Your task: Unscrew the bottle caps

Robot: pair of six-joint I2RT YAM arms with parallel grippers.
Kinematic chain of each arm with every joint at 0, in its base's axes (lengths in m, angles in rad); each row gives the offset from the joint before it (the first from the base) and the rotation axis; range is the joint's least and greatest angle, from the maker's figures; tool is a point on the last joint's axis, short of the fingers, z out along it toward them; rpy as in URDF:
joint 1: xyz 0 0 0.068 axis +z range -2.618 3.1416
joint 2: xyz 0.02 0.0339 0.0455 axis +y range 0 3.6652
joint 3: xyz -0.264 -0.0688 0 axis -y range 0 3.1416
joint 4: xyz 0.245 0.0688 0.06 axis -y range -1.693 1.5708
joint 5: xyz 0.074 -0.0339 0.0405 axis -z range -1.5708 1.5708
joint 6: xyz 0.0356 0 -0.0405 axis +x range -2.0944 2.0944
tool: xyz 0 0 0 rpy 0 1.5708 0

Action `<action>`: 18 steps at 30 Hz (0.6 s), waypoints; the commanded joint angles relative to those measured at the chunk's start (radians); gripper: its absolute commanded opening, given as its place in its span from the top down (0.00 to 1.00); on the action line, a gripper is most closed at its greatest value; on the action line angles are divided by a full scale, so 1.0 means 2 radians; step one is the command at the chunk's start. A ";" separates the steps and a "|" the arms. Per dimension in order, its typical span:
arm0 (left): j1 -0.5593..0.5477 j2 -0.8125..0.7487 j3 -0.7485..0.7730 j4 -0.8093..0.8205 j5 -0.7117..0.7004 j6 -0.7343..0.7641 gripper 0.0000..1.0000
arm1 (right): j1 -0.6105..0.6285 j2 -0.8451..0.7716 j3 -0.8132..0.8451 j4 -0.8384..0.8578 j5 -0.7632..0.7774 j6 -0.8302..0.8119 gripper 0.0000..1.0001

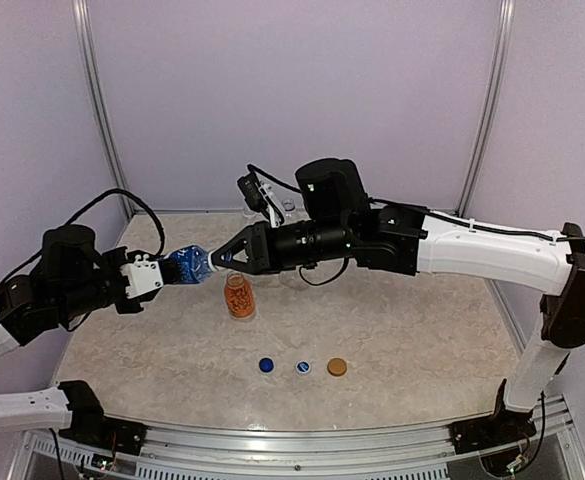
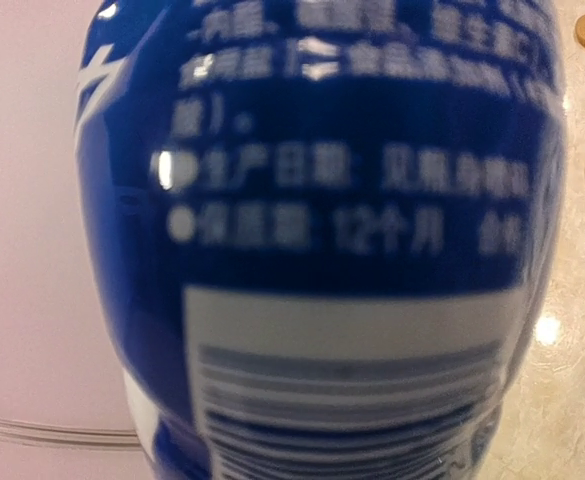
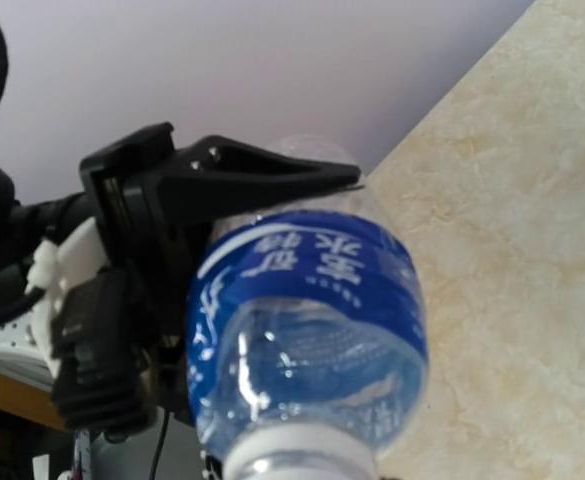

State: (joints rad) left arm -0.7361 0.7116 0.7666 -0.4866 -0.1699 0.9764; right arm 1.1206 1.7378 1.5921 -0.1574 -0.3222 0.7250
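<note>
bottle: blue-label bottle [image 1: 194,262], clear, held off the table and lying roughly level, at about 9 o'clock from table [image 1: 402,330] centre in the top view, neck towards 3 o'clock.
cap: blue cap [image 3: 297,458] on the neck, between the right fingers; not yet off.
left hold: left gripper [image 1: 177,266] pinches the bottle body from 9 o'clock, one black finger [image 3: 272,168] lying across the base half.
right hold: right gripper [image 1: 215,259] comes in from 3 o'clock, fingers pressed together at the cap end. Contact sits at the frame edge, so I judge it a grip on the cap.
handling: thin plastic, looks nearly empty, so light. Walls soft, will dent and spin under torque. Label film slippery.
where to grip: body at the stiff shoulder near the neck. Cap on its ribbed side, square on.
risk: bottle turns with the cap if the left pinch slips.
nearby: orange bottle [image 1: 239,298] upright at 5 o'clock, near. Three loose caps [image 1: 303,367] at 6 o'clock, well apart.
</note>
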 commanded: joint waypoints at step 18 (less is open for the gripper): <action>-0.007 0.007 0.068 -0.285 0.178 -0.020 0.78 | 0.257 -0.002 -0.137 0.192 0.628 -1.078 1.00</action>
State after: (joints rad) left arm -0.7494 0.7170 0.8772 -0.9810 0.1383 0.9562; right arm 1.6104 1.7271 1.4445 -0.1635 0.6762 -0.7586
